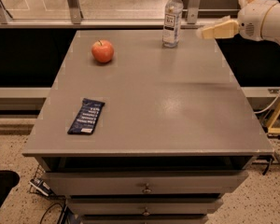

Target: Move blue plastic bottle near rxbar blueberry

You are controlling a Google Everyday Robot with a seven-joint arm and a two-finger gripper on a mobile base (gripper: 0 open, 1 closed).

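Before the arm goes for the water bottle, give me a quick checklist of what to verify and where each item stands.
1. Water bottle upright, cap on, at the far edge of the table: ok.
2. Gripper level with the bottle, to its right in the camera view, not touching it: ok.
3. Nothing between gripper and bottle: ok.
4. Bottle in the gripper: not ok, not yet grasped.
5. RXBAR blueberry bar lying flat near the front left, bare tabletop beside it: ok.
6. Apple off the straight path from bottle to bar: ok.
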